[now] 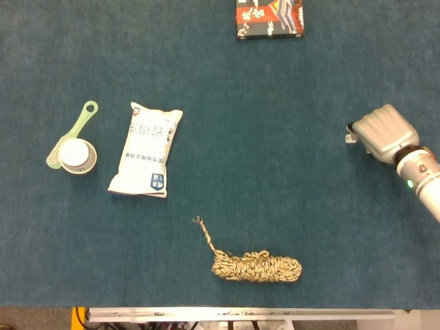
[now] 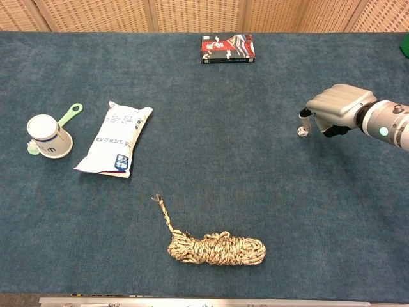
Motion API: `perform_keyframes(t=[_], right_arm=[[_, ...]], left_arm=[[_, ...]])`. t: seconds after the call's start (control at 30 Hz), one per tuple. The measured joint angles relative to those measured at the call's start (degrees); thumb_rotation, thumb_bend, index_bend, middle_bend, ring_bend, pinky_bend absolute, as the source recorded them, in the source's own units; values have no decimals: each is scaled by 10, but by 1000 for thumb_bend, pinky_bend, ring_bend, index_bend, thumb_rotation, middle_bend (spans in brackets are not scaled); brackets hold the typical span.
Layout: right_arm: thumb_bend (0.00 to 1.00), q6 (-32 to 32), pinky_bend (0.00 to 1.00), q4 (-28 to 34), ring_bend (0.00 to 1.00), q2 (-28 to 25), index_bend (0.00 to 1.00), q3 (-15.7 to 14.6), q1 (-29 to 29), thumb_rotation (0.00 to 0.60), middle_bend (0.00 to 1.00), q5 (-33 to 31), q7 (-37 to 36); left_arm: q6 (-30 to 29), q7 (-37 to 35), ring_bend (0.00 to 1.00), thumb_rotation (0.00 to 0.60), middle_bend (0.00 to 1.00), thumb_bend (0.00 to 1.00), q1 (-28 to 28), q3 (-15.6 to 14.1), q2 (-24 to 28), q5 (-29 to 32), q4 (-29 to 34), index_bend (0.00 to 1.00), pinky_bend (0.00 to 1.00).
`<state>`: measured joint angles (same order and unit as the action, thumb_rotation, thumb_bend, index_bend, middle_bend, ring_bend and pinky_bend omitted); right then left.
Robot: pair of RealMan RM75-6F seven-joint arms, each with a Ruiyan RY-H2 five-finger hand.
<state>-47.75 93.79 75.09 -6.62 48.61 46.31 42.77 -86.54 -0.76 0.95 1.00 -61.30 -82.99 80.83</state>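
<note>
My right hand (image 1: 383, 130) (image 2: 335, 106) hovers low over the blue table at the right, its back up and its fingers curled downward. A small white die (image 1: 350, 137) (image 2: 301, 132) lies on the table right at its fingertips, touching them on the hand's left side. Nothing shows inside the hand. My left hand appears in neither view.
A coiled tan rope (image 1: 256, 267) (image 2: 216, 249) lies near the front edge. A white bag (image 1: 146, 149) (image 2: 115, 146), a paper cup (image 1: 77, 155) (image 2: 47, 135) and a green brush (image 1: 81, 124) (image 2: 71, 114) are at the left. A red and black box (image 1: 269, 18) (image 2: 227, 48) sits at the back.
</note>
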Motion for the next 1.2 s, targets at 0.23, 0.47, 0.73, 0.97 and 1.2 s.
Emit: perform_keyframes(t=[0.23,0.47,0.73,0.97,1.2], right_arm=[[1000,-10,1000,4,1000,-4,418,-5,0,600,993,-5,7],[1000,-21,1000,-3,1000,0,418,2,-1,600,993,-7,3],[1000,-16,1000,-17,1000,11,418,7,10,600,993,-26,16],[1000,-10,1000,-25,1000,17,418,8,20,600,993,-46,26],[1000,-1,1000,-36,1000,27,418,6,28,600,993,-59,31]], left_arm=[[0,-1,261,600,299,141,1,0,-2,0,-2,419,388],[1,-2,261,600,299,142,1,1,-2,1,-3,419,389],[1,0,261,600,291,141,3,0,0,1,-2,420,388],[0,-3,261,600,287,142,5,0,1,1,-3,420,388],[-3,-7,261,600,287,142,7,0,2,1,-3,420,388]])
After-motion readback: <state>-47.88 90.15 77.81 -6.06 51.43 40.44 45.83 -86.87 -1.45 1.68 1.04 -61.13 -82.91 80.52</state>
